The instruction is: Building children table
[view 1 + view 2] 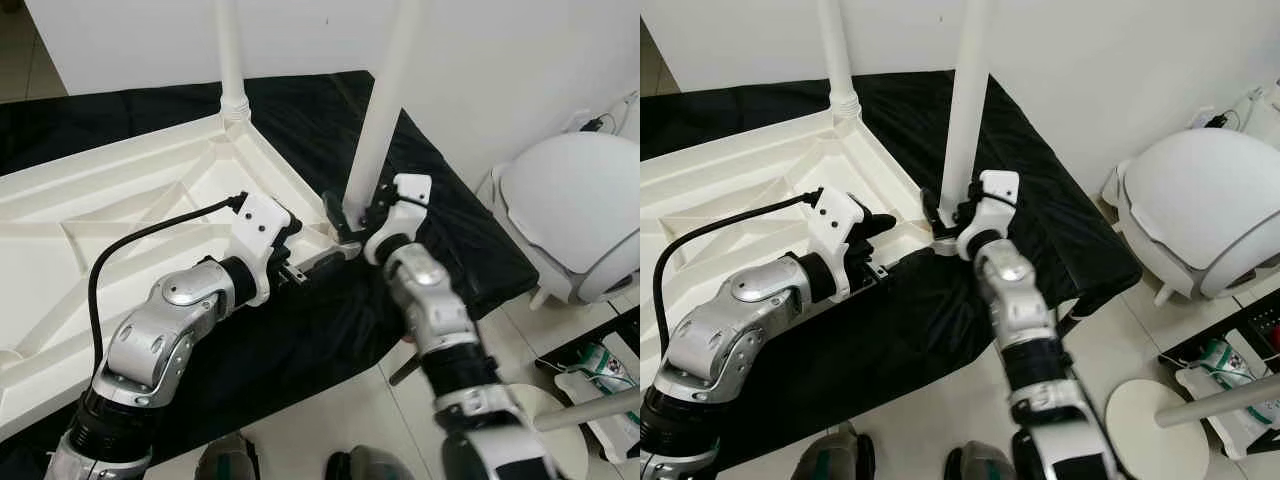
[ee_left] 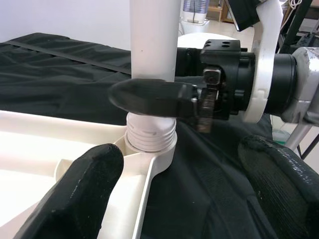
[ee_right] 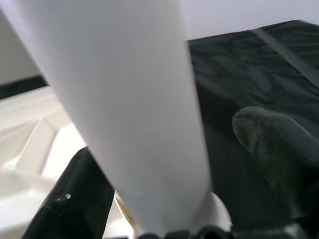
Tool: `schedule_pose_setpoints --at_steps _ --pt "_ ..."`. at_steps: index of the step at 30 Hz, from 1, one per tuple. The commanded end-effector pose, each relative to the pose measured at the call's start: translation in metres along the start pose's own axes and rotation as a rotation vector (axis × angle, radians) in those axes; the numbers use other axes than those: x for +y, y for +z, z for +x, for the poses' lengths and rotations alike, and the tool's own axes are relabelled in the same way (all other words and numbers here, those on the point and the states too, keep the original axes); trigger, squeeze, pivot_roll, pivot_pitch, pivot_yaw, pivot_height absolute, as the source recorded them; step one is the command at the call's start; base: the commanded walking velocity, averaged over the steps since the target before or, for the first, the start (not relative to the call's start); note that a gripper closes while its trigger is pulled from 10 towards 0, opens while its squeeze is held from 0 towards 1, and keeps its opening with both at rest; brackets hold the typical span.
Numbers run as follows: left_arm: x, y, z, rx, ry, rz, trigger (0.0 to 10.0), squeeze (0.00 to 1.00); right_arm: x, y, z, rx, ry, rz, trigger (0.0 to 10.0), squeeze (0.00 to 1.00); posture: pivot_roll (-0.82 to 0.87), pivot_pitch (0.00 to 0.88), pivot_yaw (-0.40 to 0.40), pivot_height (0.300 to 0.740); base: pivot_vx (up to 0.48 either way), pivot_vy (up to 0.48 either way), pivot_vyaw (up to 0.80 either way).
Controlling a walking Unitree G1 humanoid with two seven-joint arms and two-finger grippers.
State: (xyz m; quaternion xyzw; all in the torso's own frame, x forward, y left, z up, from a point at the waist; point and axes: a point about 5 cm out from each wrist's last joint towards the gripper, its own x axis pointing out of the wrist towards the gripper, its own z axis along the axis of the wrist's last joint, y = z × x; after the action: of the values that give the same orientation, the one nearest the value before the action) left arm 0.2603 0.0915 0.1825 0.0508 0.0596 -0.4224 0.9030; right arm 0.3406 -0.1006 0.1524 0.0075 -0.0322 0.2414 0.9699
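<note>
White table leg (image 1: 378,110) between right gripper's open fingers at its base

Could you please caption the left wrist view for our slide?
Right gripper is open around the white table leg just above its corner socket.

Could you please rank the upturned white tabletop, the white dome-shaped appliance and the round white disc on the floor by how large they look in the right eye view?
1. Tabletop, cut off by the frame.
2. Dome-shaped appliance.
3. Floor disc, clearly smallest.
</note>
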Motion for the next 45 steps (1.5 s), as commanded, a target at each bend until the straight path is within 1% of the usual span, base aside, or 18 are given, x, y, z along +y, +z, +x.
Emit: schedule_pose_setpoints --at_steps 1,2,4,6,7,10,13,21,22,24,25,34,38,39,42,45 --pt "0.000 0.001 0.002 -0.001 -0.001 0.007 10.0 0.00 0.003 -0.004 0.001 0.016 0.053 0.012 10.0 0.00 0.00 0.000 -0.067 0.740 0.000 0.000 0.00" --pt "0.001 0.002 0.002 -0.003 0.002 0.008 10.0 0.00 -0.002 -0.007 0.002 0.036 0.083 -0.026 10.0 0.00 0.00 0.002 -0.065 0.740 0.000 0.000 0.00" --pt "0.004 0.003 0.002 -0.006 0.008 0.010 10.0 0.00 -0.008 -0.008 0.005 0.055 0.127 -0.054 10.0 0.00 0.00 0.004 -0.062 0.740 0.000 0.000 0.00" --pt "0.004 0.003 0.002 -0.007 0.010 0.011 10.0 0.00 -0.010 -0.008 0.006 0.056 0.142 -0.064 10.0 0.00 0.00 0.003 -0.060 0.740 0.000 0.000 0.00" --pt "0.005 0.004 0.002 -0.008 0.011 0.012 10.0 0.00 -0.012 -0.008 0.009 0.060 0.165 -0.051 10.0 0.00 0.01 0.002 -0.057 0.740 0.000 0.000 0.00" --pt "0.005 0.005 0.002 -0.009 0.012 0.015 10.0 0.00 -0.013 -0.006 0.018 0.062 0.231 -0.050 10.0 0.00 0.01 0.001 -0.053 0.740 0.000 0.000 0.00" --pt "0.006 0.005 0.001 -0.008 0.013 0.018 10.0 0.00 -0.013 -0.006 0.021 0.072 0.256 -0.072 10.0 0.00 0.02 0.001 -0.053 0.740 0.000 0.000 0.00" --pt "0.007 0.007 0.000 -0.010 0.020 0.021 10.0 0.00 -0.010 -0.007 0.029 0.086 0.299 -0.068 10.0 0.00 0.03 0.000 -0.053 0.740 0.000 0.000 0.00" --pt "0.007 0.007 0.000 -0.010 0.023 0.022 10.0 0.00 -0.012 -0.009 0.029 0.100 0.301 -0.076 1.3 0.00 0.04 0.000 -0.057 0.740 0.000 0.000 0.00" --pt "0.007 0.007 0.000 -0.010 0.023 0.022 10.0 0.00 -0.012 -0.009 0.029 0.100 0.301 -0.076 1.3 0.00 0.04 0.000 -0.057 0.740 0.000 0.000 0.00" --pt "0.007 0.007 -0.001 -0.010 0.025 0.022 10.0 0.00 -0.013 -0.010 0.028 0.108 0.304 -0.079 0.0 0.00 0.04 0.000 -0.057 0.740 0.000 0.000 0.00" --pt "0.006 0.006 -0.001 -0.008 0.024 0.017 10.0 0.00 -0.025 -0.020 0.020 0.136 0.293 -0.082 0.0 0.00 0.03 0.005 -0.055 0.740 0.000 0.000 0.00" --pt "0.006 0.005 0.000 -0.007 0.022 0.017 10.0 0.00 -0.026 -0.021 0.018 0.132 0.289 -0.068 0.0 0.00 0.02 0.007 -0.054 0.740 0.000 0.000 0.00" --pt "0.005 0.005 -0.001 -0.006 0.020 0.016 10.0 0.00 -0.027 -0.021 0.017 0.127 0.276 -0.063 10.0 0.00 0.02 0.008 -0.053 0.740 0.000 0.000 0.00" --pt "0.005 0.005 -0.001 -0.005 0.017 0.016 10.0 0.00 -0.027 -0.021 0.017 0.113 0.243 -0.038 10.0 0.00 0.02 0.010 -0.054 0.740 0.000 0.000 0.00" --pt "0.005 0.005 -0.001 -0.004 0.017 0.016 10.0 0.00 -0.028 -0.022 0.017 0.108 0.216 -0.039 10.0 0.00 0.02 0.010 -0.055 0.740 0.000 0.000 0.00"
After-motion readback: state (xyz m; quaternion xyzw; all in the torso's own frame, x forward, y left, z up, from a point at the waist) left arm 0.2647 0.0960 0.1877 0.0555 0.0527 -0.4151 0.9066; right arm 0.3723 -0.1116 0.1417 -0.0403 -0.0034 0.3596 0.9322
